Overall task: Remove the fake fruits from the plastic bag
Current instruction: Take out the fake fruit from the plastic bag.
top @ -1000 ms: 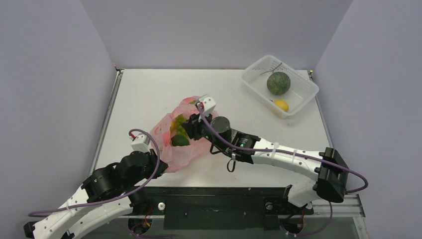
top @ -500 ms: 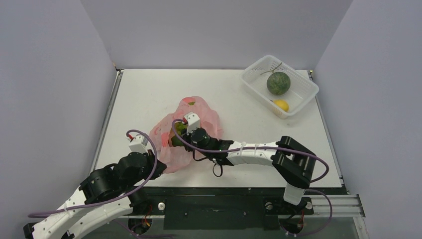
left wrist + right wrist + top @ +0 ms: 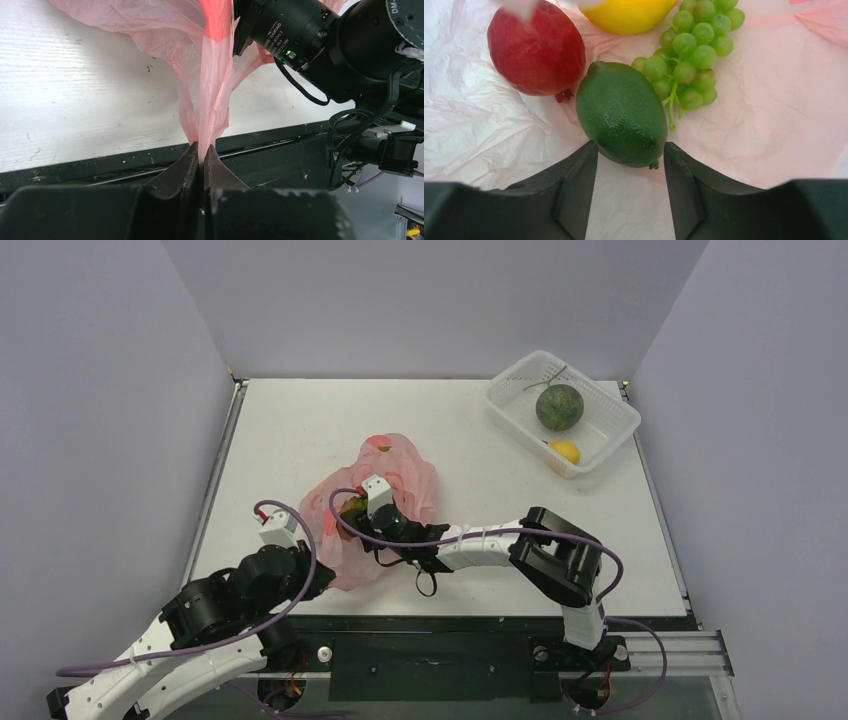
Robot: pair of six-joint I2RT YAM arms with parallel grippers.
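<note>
Quick rundown of my camera setup. The top cam sits high above and behind my bases and looks down and forward, so the whole table (image 3: 300, 430), both arms and the pink bag (image 3: 400, 465) fit in one wide shot. The left wrist cam rides right behind my left gripper (image 3: 201, 146), low by the table's near edge. It faces along the fingers, super close to the bag film, and my right arm (image 3: 310, 35) fills its upper right. The right wrist cam looks past my right gripper (image 3: 630, 144) point-blank into the bag, with the dark green oval (image 3: 621, 114) dead center. All three views share the bag. Top and left wrist also share my right arm and the table.
</note>
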